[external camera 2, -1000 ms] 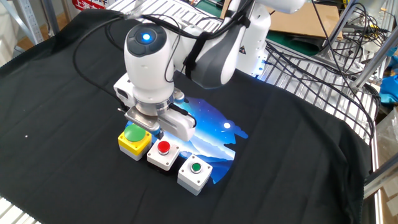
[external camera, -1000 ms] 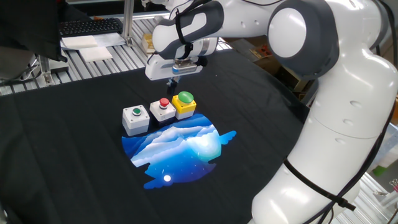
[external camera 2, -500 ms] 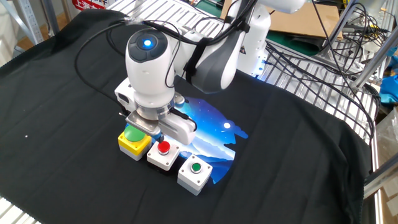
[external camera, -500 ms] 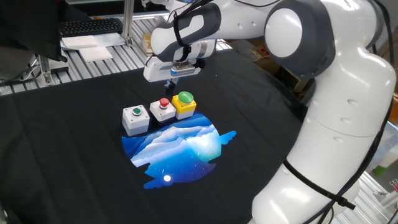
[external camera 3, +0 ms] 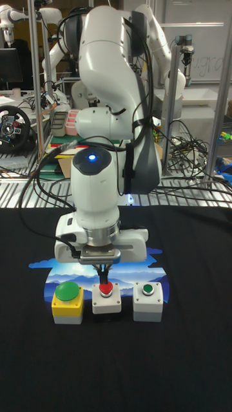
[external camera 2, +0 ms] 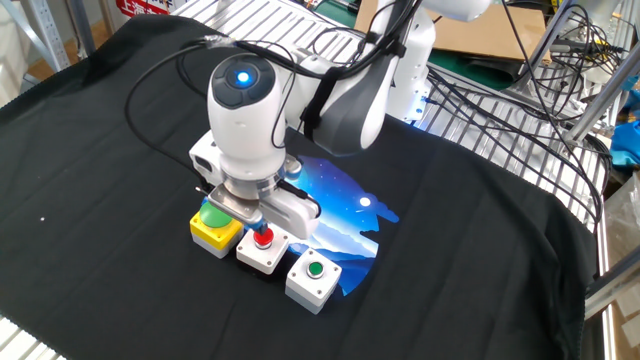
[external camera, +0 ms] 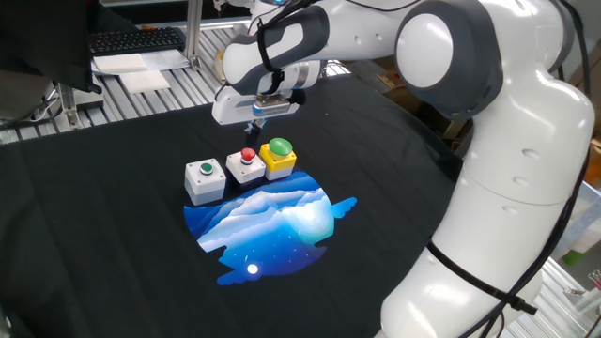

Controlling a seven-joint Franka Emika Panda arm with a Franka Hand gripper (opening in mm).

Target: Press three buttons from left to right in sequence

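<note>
Three buttons stand in a row at the edge of a blue picture on the black cloth: a grey box with a small green button (external camera: 205, 171) (external camera 3: 147, 290), a grey box with a red button (external camera: 248, 156) (external camera 2: 263, 240) (external camera 3: 106, 291), and a yellow box with a large green dome (external camera: 279, 148) (external camera 2: 213, 218) (external camera 3: 66, 293). My gripper (external camera 3: 103, 278) (external camera: 255, 128) points straight down over the red button, its fingertips shut together and holding nothing. They hover just above the red cap; whether they touch it I cannot tell.
The black cloth (external camera: 113, 235) covers the table, with a blue mountain print (external camera: 272, 221) beside the boxes. A keyboard (external camera: 136, 39) and papers lie beyond the cloth at the back. Cables (external camera 2: 520, 90) run along a metal rack at one side.
The gripper has shifted only slightly and is over the red button. The three boxes have not moved.
</note>
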